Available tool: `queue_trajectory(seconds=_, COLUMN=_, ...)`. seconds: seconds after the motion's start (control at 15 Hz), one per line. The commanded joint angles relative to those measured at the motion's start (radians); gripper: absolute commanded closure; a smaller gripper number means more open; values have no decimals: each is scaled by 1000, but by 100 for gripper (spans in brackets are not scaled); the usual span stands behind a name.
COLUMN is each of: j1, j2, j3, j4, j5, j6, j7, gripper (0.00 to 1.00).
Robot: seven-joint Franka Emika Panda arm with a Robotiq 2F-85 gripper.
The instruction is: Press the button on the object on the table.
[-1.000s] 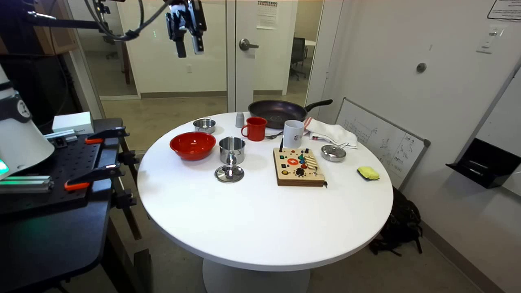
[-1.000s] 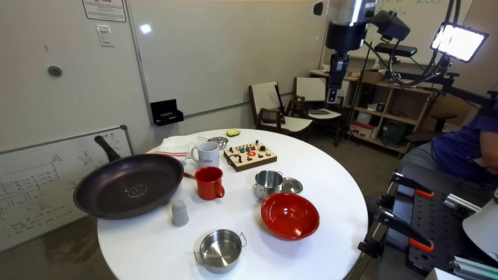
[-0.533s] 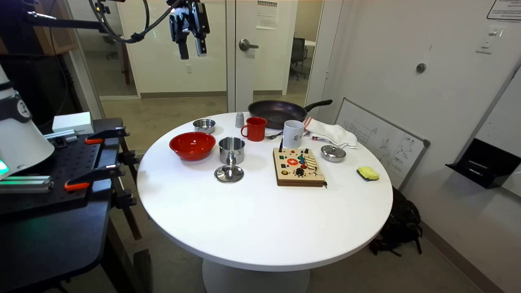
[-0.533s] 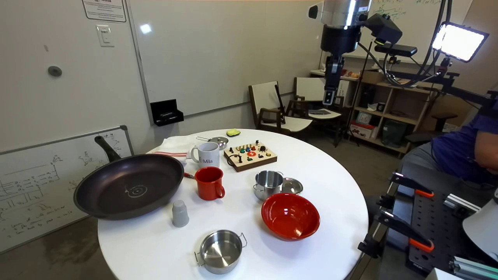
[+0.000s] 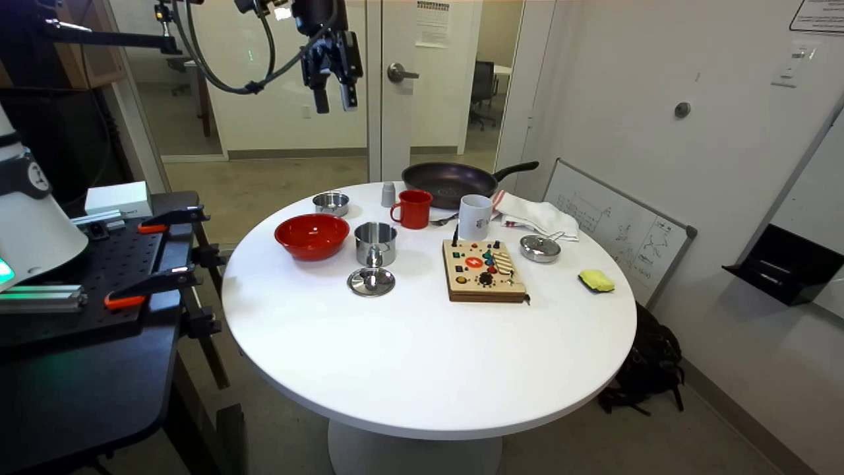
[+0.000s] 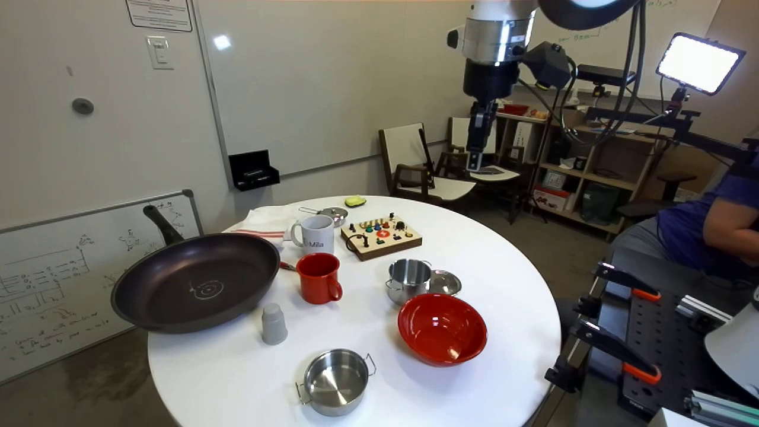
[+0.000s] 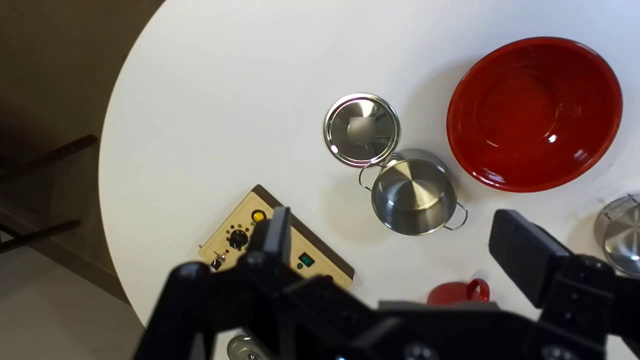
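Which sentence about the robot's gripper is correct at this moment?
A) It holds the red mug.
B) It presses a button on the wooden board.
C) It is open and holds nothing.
C: in the wrist view, the gripper has its fingers wide apart, gripping nothing.

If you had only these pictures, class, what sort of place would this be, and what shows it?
Probably a robotics lab or office workroom: a robot arm, a bright lamp panel and a whiteboard carrying handwritten diagrams.
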Motion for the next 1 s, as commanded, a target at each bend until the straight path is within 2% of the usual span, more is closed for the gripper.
queue_trajectory(seconds=0.0, j1=-6, j2=215, j3=-32, j4=145, j5=-1, j6=64, j7=-30, gripper=0)
queue_trajectory(seconds=0.27, j1=0, j2=409, j3=-47, j4=302, j5=84, j6=103, j7=-166, gripper=0)
queue_trajectory(seconds=0.53, j1=-11, j2=604, j3=-20, j4=534, j5=166, j6=33, j7=-281, gripper=0)
queue_trajectory(seconds=0.73, j1=26, j2=727, j3=-61, j4=702, j5=121, j6=-46, j7=-196, gripper=0)
queue_trajectory(seconds=0.93, j1=73, j2=845, j3=-139, j4=871, j5=51, j6=-92, j7=-44, gripper=0)
